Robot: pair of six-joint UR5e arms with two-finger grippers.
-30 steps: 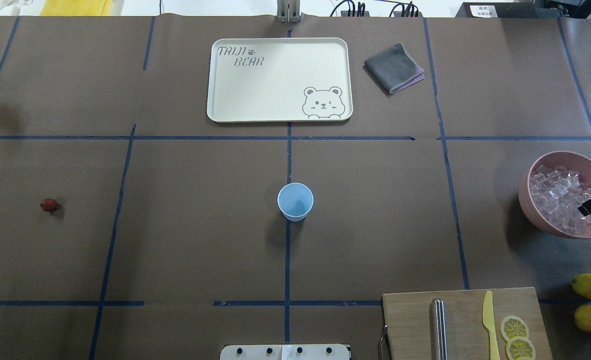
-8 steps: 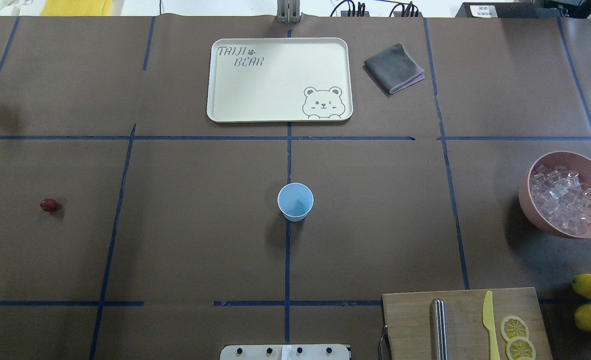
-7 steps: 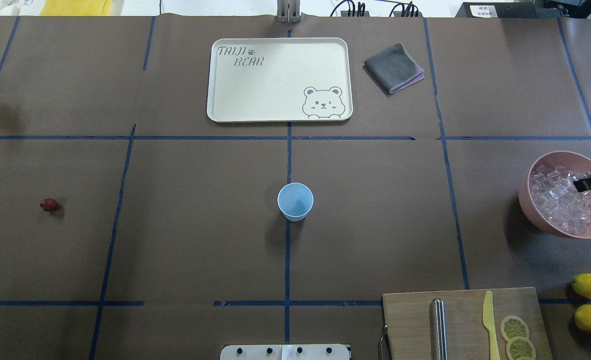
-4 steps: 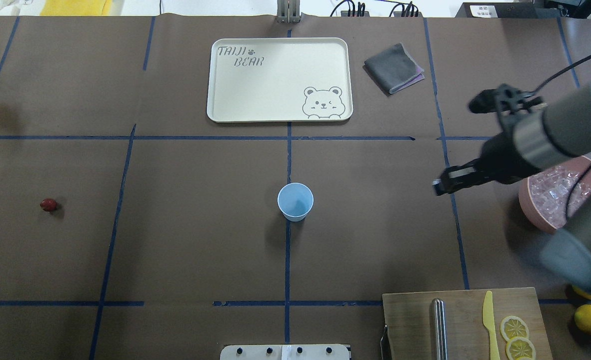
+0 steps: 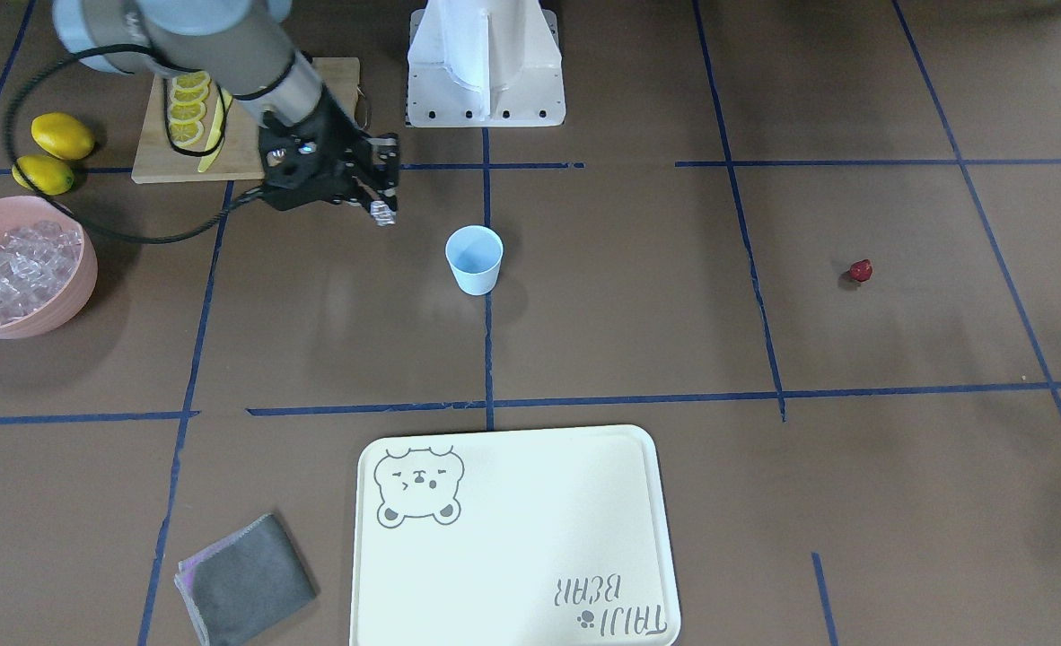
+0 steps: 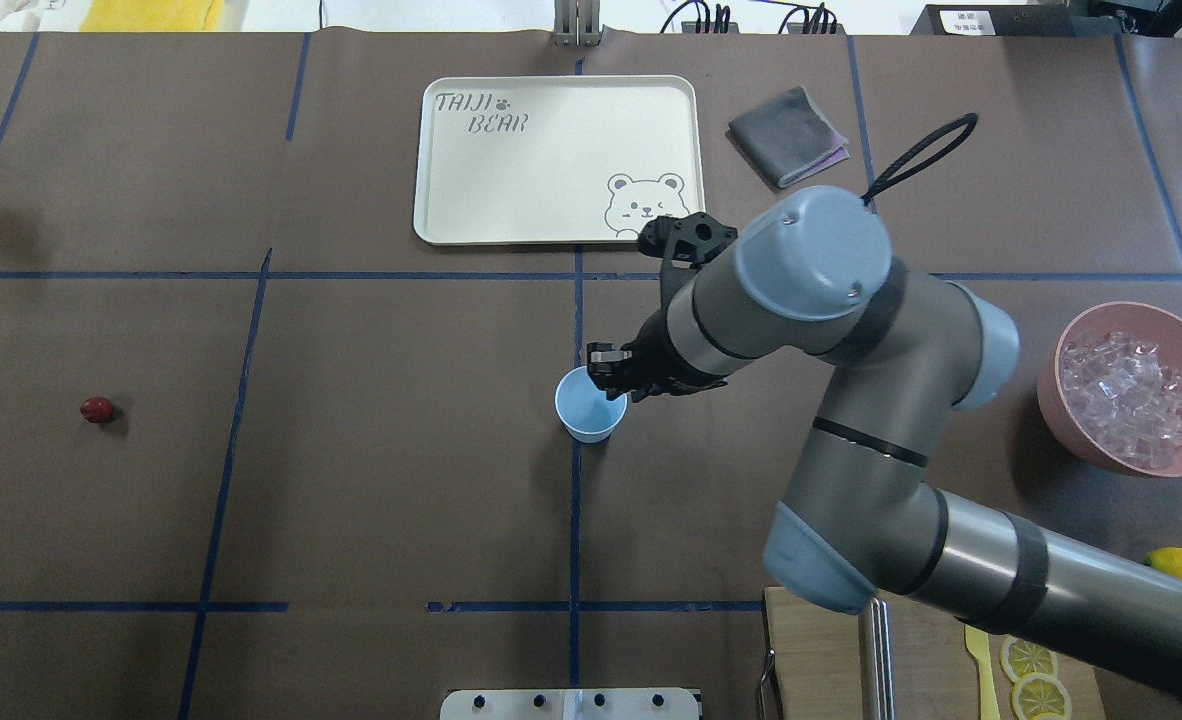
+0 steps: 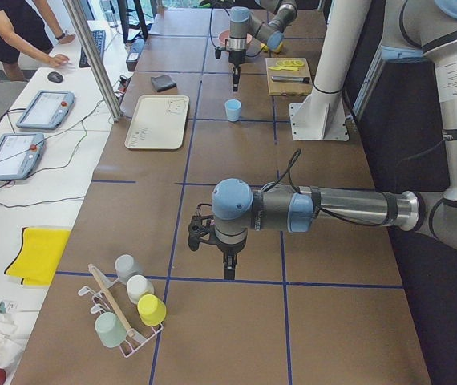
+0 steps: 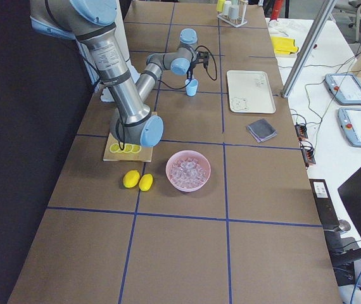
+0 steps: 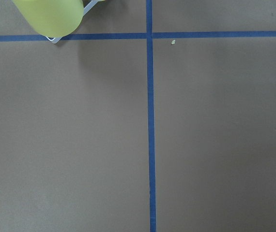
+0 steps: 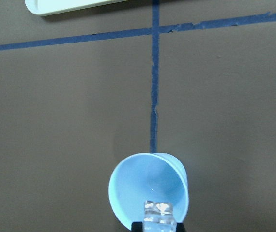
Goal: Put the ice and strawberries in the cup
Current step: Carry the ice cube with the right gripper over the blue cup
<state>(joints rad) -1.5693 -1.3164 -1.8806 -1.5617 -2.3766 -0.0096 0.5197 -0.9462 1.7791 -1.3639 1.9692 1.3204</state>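
Note:
The pale blue cup [image 6: 587, 410] stands upright at the table's middle and looks empty in the right wrist view [image 10: 133, 188]. My right gripper [image 6: 606, 375] is shut on a clear ice cube [image 10: 160, 211] and holds it above the cup's mouth; the cube also shows in the front view [image 5: 384, 215]. More ice [image 6: 1131, 395] fills the pink bowl [image 6: 1061, 425] at the right. The dark red strawberry [image 6: 97, 409] lies alone far left. My left gripper [image 7: 228, 271] hovers over bare table beyond the strawberry, seen only from the side; I cannot tell whether it is open.
A cream bear tray [image 6: 559, 160] and a folded grey cloth [image 6: 787, 135] lie at the back. A cutting board [image 5: 252, 135] with lemon slices, a yellow knife and two lemons [image 5: 55, 148] sit near my base. A cup rack [image 7: 124, 313] stands by the left arm.
My right arm has swung from the pink bowl leftward to the cup, carrying an ice cube. The cup and strawberry have not moved.

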